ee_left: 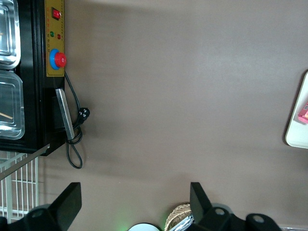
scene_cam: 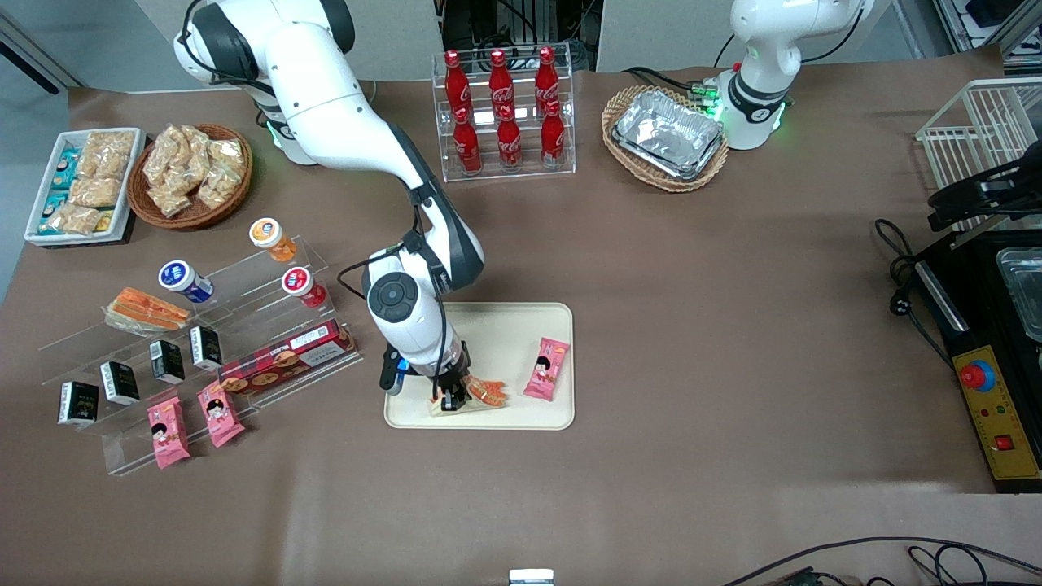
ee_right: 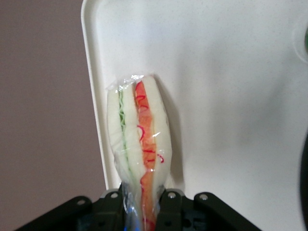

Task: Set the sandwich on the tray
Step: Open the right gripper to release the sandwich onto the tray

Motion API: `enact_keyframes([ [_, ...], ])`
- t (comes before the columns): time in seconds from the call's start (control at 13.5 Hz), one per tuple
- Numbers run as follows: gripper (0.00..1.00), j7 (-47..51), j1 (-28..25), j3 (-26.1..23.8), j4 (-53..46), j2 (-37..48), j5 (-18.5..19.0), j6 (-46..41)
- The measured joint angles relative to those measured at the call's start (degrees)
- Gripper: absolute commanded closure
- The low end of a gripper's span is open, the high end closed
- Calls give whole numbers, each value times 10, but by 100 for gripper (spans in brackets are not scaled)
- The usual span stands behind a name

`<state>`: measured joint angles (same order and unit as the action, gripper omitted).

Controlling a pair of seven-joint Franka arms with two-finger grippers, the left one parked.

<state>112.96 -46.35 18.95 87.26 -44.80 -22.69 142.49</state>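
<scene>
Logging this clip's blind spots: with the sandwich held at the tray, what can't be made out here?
- Whether the sandwich rests on the tray: front view, arm covers it; right wrist view, contact unclear.
- The sandwich's gripped end: right wrist view, cut off by the edge at the gripper, which is shut on it.
- The pink snack packet: left wrist view, cropped by the edge.

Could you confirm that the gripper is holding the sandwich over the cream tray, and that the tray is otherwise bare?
Not quite: the tray is not otherwise bare. The front view shows a pink snack packet lying on it beside the sandwich. The rest is right: the gripper holds the sandwich over the tray.
</scene>
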Motion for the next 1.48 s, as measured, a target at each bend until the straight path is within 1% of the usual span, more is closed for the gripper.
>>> enact_keyframes([
  [0.15, 58, 1, 0, 0, -1, -11, 0, 11],
  [0.22, 48, 3, 0, 0, -2, -15, -1, 14],
  [0.3, 35, 11, 0, 0, -4, -17, -1, 16],
  [0.44, 1, 29, 1, 0, -6, -17, -1, 17],
  [0.89, 0, 35, 5, 4, -13, -16, -1, 18],
  [1.11, 0, 35, 5, 7, -24, 1, -3, 6],
  [1.33, 0, 29, 10, 14, -29, 51, -3, -73],
  [1.48, 0, -38, 29, 17, -31, 99, -3, -145],
])
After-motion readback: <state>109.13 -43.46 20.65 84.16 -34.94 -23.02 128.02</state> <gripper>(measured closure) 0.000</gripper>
